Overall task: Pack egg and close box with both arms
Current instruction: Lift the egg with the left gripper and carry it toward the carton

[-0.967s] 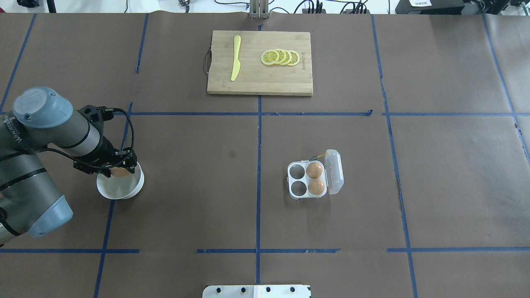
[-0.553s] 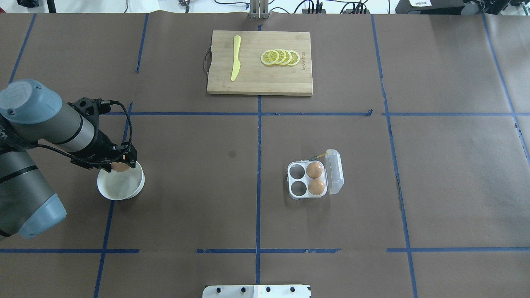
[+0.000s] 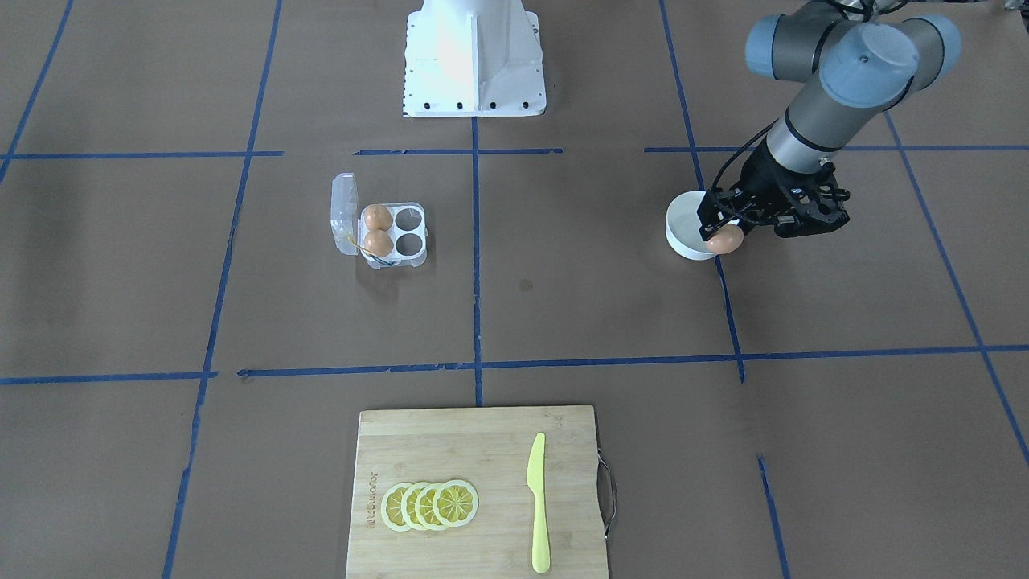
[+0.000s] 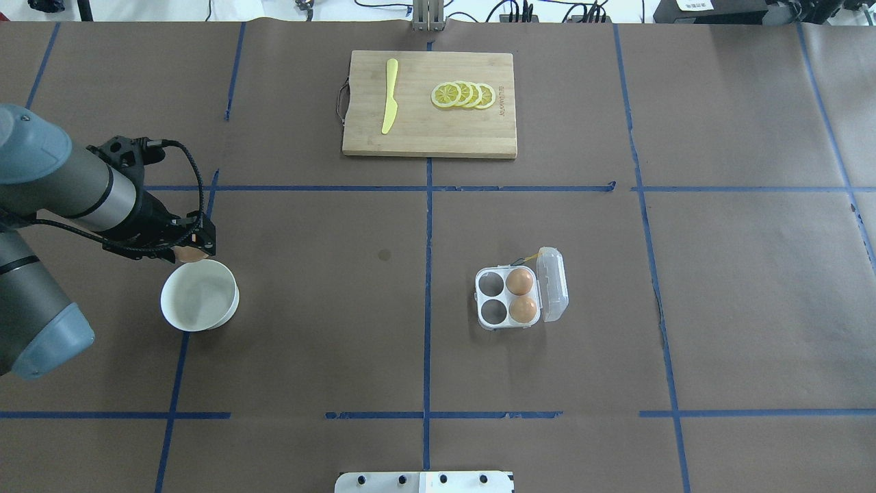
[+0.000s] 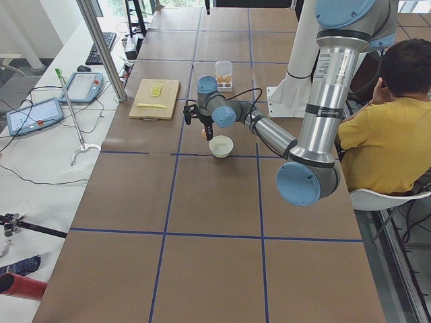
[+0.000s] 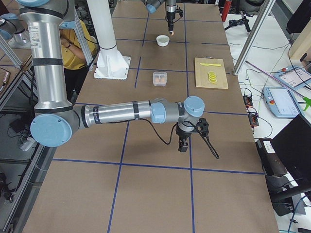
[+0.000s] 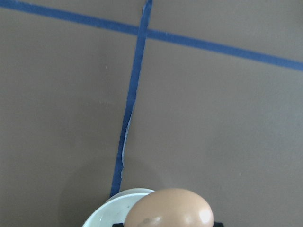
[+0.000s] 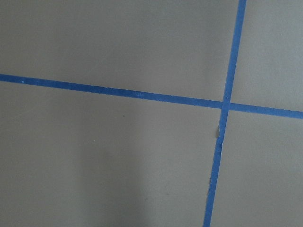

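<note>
My left gripper (image 4: 194, 248) is shut on an orange-brown egg (image 4: 187, 254) and holds it in the air just beyond the far rim of the white bowl (image 4: 233, 301). The egg also shows in the front view (image 3: 725, 240) and the left wrist view (image 7: 168, 209). The clear egg box (image 4: 487, 297) lies open right of centre, its lid (image 4: 553, 285) folded out to the right. Two eggs (image 4: 520, 281) (image 4: 523, 309) sit in its right cups; the two left cups are empty. My right gripper (image 6: 183, 144) shows only in the exterior right view, over bare paper; I cannot tell if it is open.
A wooden cutting board (image 4: 472, 137) at the far centre carries a yellow knife (image 4: 389, 96) and lemon slices (image 4: 463, 95). The white pedestal (image 3: 474, 56) stands at the near edge. A seated person in yellow (image 5: 377, 141) is beside the robot.
My left gripper has lifted the egg out of the bowl and drawn back up and to the left; the bowl now stands empty. The box has not moved.
</note>
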Available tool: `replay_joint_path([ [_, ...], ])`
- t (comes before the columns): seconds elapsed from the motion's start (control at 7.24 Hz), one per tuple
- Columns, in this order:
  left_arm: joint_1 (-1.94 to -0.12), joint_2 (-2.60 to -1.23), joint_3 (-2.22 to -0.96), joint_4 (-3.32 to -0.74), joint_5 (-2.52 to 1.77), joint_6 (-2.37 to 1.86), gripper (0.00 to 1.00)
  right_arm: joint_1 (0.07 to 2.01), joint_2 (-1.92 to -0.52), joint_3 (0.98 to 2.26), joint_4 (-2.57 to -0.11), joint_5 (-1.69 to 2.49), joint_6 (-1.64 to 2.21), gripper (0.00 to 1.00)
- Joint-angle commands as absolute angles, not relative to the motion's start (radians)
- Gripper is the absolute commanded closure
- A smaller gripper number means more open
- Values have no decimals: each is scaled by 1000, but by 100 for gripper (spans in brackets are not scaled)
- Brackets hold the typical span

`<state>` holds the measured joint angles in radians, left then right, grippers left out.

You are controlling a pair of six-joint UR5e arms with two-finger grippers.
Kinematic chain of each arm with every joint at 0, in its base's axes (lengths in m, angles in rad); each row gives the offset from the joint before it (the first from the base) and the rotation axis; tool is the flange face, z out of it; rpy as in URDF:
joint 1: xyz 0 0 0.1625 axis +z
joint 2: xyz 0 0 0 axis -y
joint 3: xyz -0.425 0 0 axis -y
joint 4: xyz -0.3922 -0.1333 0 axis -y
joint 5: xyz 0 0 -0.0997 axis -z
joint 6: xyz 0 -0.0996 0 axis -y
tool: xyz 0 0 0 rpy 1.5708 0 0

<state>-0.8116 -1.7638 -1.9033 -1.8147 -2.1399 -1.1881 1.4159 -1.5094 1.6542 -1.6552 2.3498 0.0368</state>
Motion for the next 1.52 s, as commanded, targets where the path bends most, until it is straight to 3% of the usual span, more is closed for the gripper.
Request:
replay_joint_path([
  [0.0, -802, -1823, -1895, -1815, -2140, -1189, 100, 1416, -1511, 1654, -1657, 2350, 37, 0],
  [0.69, -580, -2133, -1769, -1833, -2082, -1192, 100, 1416, -1509, 1657, -1655, 2350, 37, 0],
  [0.97, -504, -2288, -1660, -1859, -2079, -1193, 100, 1416, -1509, 1657, -1657, 2350, 37, 0],
  [1.38, -419, -2405, -1534, -1940, -2025, -1198, 100, 1416, -1509, 1655, -1657, 2350, 35, 0],
])
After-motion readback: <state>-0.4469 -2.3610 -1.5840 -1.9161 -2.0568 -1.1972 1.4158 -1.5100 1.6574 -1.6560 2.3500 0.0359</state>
